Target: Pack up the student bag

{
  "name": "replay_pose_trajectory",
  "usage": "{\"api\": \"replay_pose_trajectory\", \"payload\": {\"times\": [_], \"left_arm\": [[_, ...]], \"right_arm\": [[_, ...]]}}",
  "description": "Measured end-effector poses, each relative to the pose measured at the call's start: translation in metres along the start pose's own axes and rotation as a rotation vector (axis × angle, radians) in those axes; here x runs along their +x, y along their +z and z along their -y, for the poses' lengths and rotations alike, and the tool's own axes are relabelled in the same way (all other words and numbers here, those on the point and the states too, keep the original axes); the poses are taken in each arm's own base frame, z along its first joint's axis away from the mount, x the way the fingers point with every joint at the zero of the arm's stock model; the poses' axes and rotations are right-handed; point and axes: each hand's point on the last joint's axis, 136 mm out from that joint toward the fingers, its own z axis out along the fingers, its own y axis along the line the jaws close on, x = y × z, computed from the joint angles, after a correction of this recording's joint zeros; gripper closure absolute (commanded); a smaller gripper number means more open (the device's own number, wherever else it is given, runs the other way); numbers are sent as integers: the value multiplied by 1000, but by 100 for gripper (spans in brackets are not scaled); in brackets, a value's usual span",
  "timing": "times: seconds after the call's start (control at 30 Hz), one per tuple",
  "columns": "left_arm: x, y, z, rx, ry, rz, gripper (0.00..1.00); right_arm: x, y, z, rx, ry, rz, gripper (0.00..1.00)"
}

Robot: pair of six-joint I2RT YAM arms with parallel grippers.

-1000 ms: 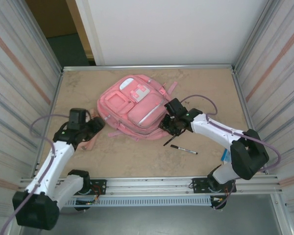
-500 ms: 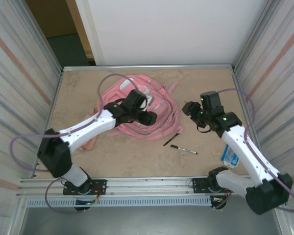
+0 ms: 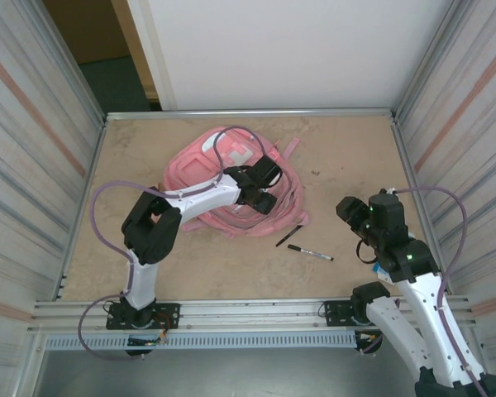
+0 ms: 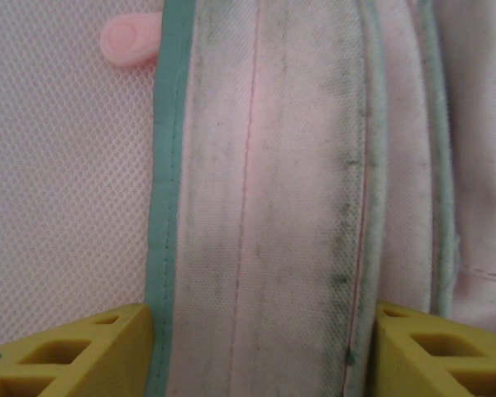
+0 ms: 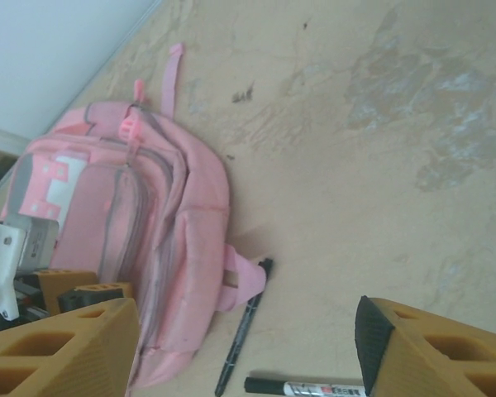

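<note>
The student bag [image 3: 219, 169], a soft pink backpack, lies flat at the middle back of the table. My left gripper [image 3: 263, 192] reaches across it and rests on its right part. In the left wrist view its yellow fingers [image 4: 66, 356] stand apart on either side of a pale fabric band with teal edging [image 4: 260, 207], which lies flat and unpinched, so the left gripper [image 4: 260, 356] is open. My right gripper [image 3: 347, 208] hangs to the right of the bag, clear of it. The right gripper [image 5: 244, 347] is open and holds nothing, and the student bag [image 5: 149, 215] is to its left.
A thin black pen [image 3: 288, 236] and a black-capped marker [image 3: 310, 252] lie on the table just in front of the bag's right corner; the pen [image 5: 244, 331] and marker [image 5: 306, 387] lie to the left of my right jaws. Something blue [image 3: 382, 266] peeks out beside the right arm. Metal walls ring the table.
The left arm swung from the bag's left side across to its right part. The right arm pulled back from the bag toward the right front, and its jaws opened.
</note>
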Motion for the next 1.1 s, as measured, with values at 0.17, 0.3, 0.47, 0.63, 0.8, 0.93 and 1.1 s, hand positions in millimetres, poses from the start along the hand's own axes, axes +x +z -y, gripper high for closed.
{"api": "replay_pose_trajectory", "payload": {"times": [0.17,0.3,0.47,0.63,0.8,0.93,1.1], "left_arm": [[-6,-2,-2,-49,30,14,65],[-9,-5,3,-51,76,22,93],[-11,-10,2,-55,134,27,100],[-25,-37,-7,-72,200,56,100],[-52,-83,-28,-106,249,145,100],[-64,-109,-55,-159,237,199,100],[-70,-121,-78,-142,184,232,100]], "right_arm": [[3,2,8,21,-3,1,31],[6,3,12,38,-5,-13,31],[11,6,17,52,-5,-23,31],[13,9,16,47,4,-38,31],[24,20,15,65,2,-107,31],[32,27,13,65,1,-155,31],[38,30,14,68,1,-183,31]]}}
